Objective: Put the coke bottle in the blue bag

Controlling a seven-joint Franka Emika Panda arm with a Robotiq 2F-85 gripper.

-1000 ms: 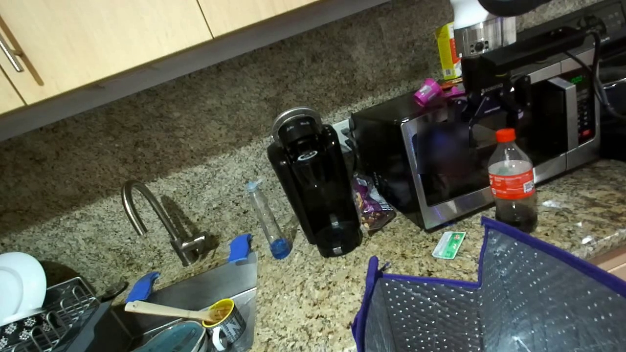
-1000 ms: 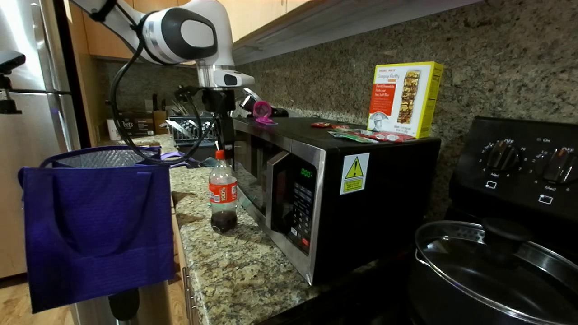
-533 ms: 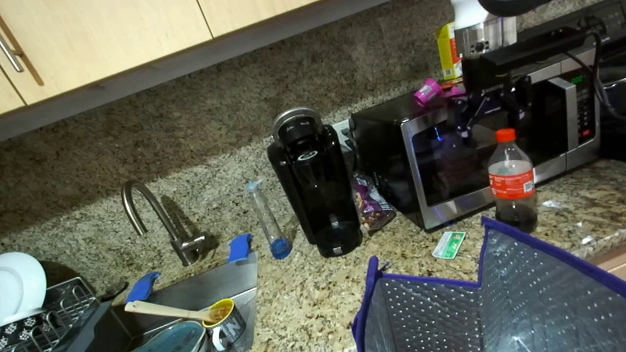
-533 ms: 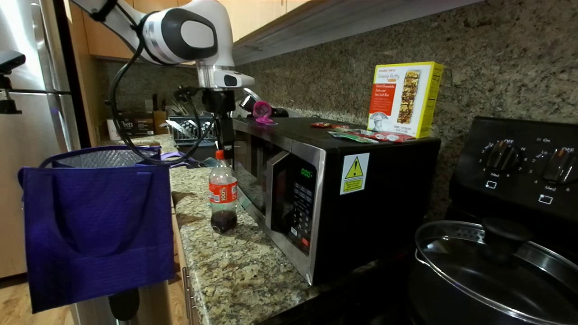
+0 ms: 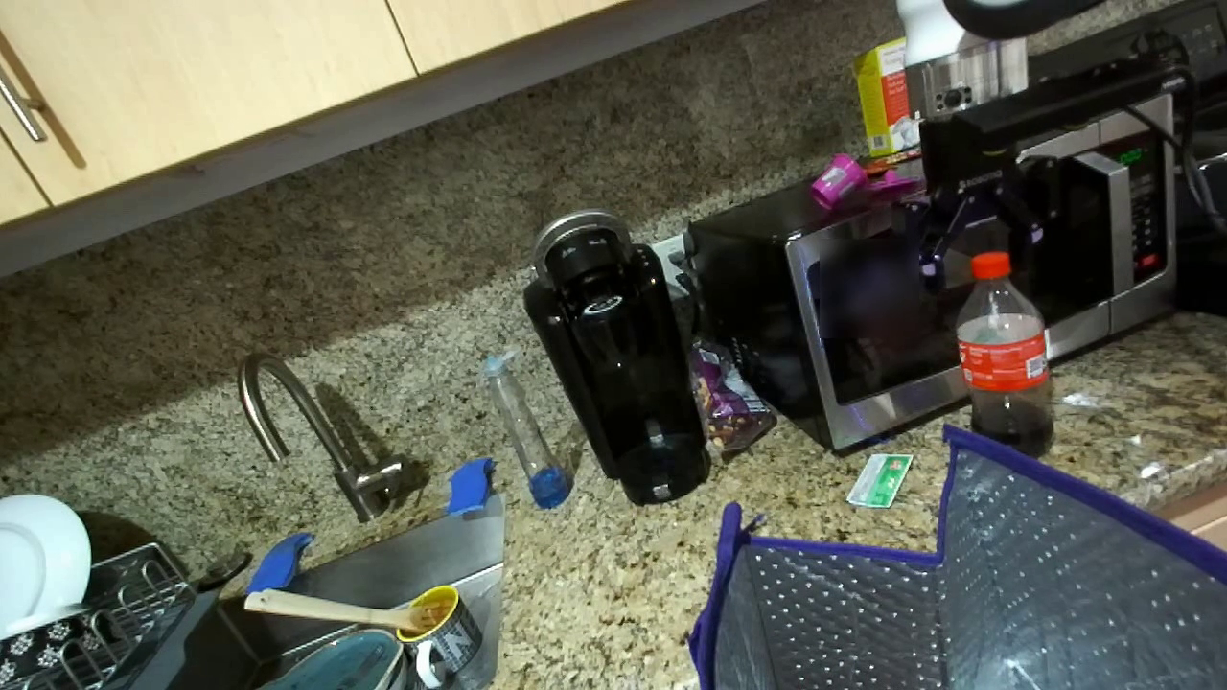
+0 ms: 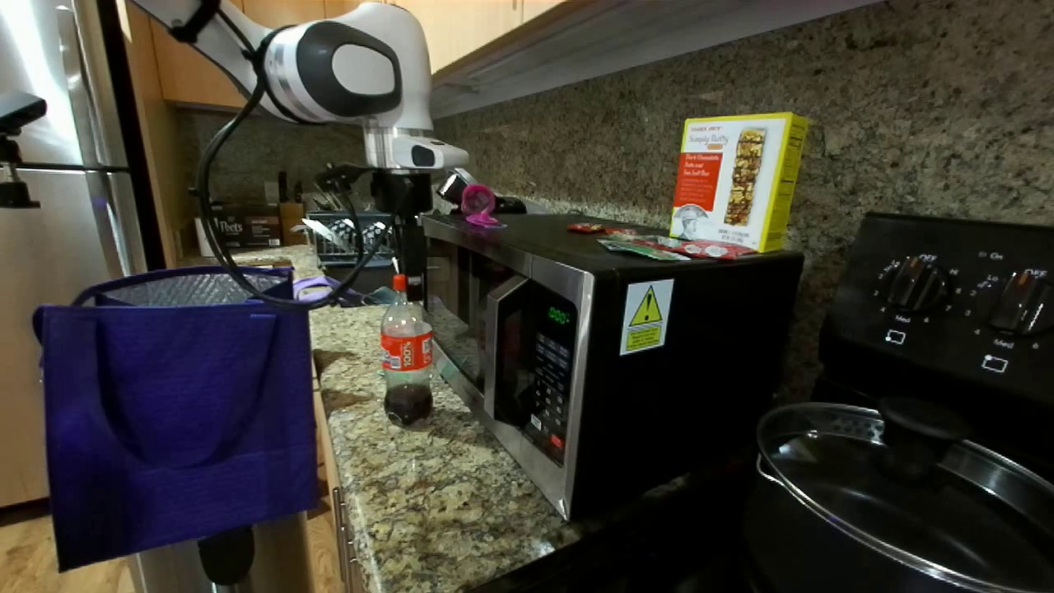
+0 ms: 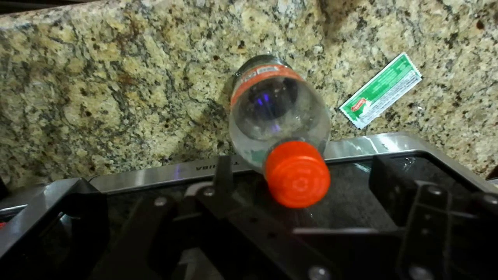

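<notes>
Can see the bottle point(image 6: 407, 350) upright on the counter point(image 6: 420, 494), just in front of the microwave point(image 6: 626, 387). Can make out the gripper point(image 7: 299, 182) spread wide near the red cap point(image 7: 297, 175); cannot tell whether around it or just beside. In an exterior view, can see the open blue bag point(image 5: 1064, 565) at near right, a green packet point(image 5: 880, 480) left of the bottle and, farther left, the coffee maker point(image 5: 618, 359).

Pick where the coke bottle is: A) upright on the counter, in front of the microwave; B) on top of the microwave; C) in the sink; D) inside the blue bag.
A: both exterior views show the coke bottle standing upright on the counter, in front of the microwave.
</notes>
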